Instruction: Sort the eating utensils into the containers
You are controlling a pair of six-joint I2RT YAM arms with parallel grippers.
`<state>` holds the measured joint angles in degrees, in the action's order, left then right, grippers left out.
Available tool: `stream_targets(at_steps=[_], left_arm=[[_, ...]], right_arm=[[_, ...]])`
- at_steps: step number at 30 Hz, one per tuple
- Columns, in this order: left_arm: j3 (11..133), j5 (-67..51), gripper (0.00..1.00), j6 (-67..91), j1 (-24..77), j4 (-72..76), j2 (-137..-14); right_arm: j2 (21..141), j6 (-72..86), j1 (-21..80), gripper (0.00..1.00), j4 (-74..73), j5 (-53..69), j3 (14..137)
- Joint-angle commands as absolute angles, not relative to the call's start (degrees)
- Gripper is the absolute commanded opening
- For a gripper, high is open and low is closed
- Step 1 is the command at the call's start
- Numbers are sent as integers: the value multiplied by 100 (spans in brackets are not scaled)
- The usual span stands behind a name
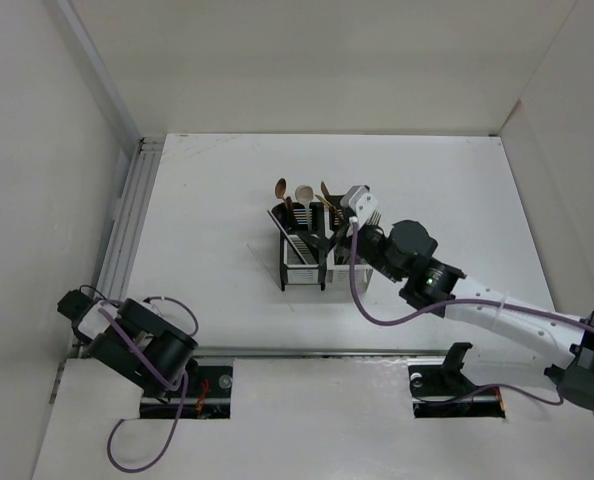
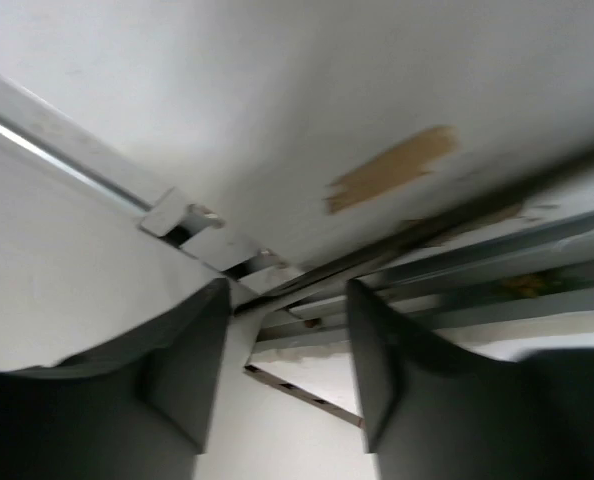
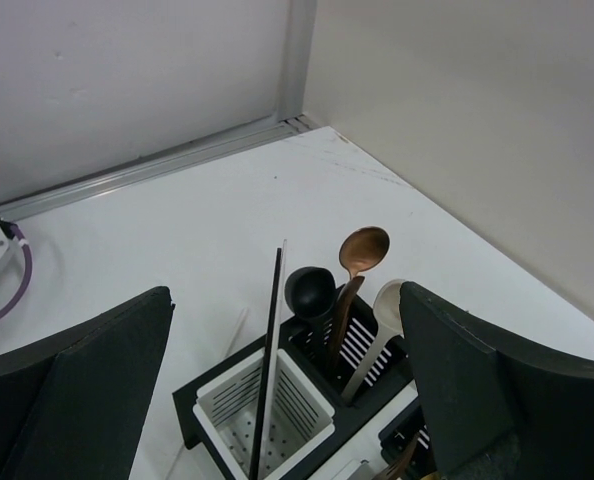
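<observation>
Nearest me, at the table's near left corner, my left arm sits folded low with the left gripper (image 1: 77, 305) close to the left wall. In its wrist view the fingers (image 2: 192, 370) stand parted with nothing between them. That view is blurred: I make out only white panels, a metal rail (image 2: 67, 155) and a brownish patch (image 2: 392, 168).

From the near right, my right arm reaches out across the white table (image 1: 207, 190), a purple cable (image 1: 377, 312) looping beside it. The right gripper (image 1: 357, 205) hangs over the right side of the containers (image 1: 302, 272), its jaws spread wide and holding nothing.

The containers stand near the table's middle. In the right wrist view, a white compartment (image 3: 227, 400) holds a long black chopstick (image 3: 272, 340) leaning upright, with a pale stick just beside it. The black compartment (image 3: 312, 340) behind it holds a black spoon (image 3: 309, 290), a copper spoon (image 3: 363, 248) and a pale spoon (image 3: 387, 300), all bowl-up.

My right gripper covers the right compartments from above, and they are cut off in the wrist view, so I cannot tell what they hold.

Plain white walls close the table on the left, right and far sides.
</observation>
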<state>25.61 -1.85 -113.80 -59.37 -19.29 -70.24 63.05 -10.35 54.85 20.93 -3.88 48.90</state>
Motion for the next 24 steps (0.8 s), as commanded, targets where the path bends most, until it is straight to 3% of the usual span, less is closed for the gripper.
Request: stream_targets(at_steps=[1, 4, 7, 9, 19, 24], left_arm=[[2268, -352, 42, -14555, -6021, -2153, -6935], [2163, -299, 32, -14476, -6021, -2092, -6935], [2223, -237, 10, -14204, -6021, -2039, -7048], [2329, -412, 0, -14019, -6021, -2039, -7110], [3374, -887, 0, -13044, -6021, -2741, -7295], [4507, -2160, 0, -12595, -6021, -3813, -7067]], right_arm=[[6311, -1072, 5528, 100, 2101, -457, 5247], [6311, -1072, 5581, 100, 2101, -457, 5247], [6363, -1072, 5581, 100, 2101, -457, 5300], [6363, -1072, 5581, 100, 2039, -457, 5300], [6311, -1072, 5634, 100, 1986, -457, 5300], [6311, -1125, 5634, 100, 1986, -457, 5300]])
